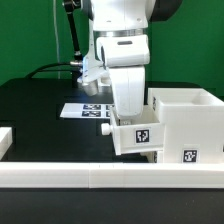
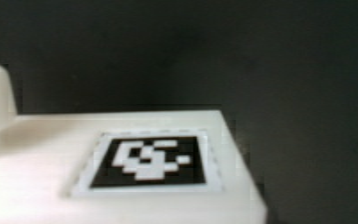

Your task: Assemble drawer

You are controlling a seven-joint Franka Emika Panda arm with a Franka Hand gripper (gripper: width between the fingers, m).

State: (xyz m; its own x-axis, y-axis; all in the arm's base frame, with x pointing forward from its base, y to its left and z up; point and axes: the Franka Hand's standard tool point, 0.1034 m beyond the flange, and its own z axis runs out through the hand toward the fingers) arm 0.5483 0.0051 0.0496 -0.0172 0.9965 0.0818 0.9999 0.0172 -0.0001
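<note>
The drawer's large white housing stands at the exterior view's right, open on top, with a tag low on its front. A small white tray with a square tag sticks out of the housing's left side, slightly tilted. My gripper comes straight down onto the tray's top edge and grips it; the fingertips are hidden by the hand and the tray. The wrist view shows only a blurred white tagged surface very close, with dark table behind it.
A long low white rail runs across the front. The marker board lies on the black table behind the arm. Another white part shows at the left edge. A black cable runs at the back left.
</note>
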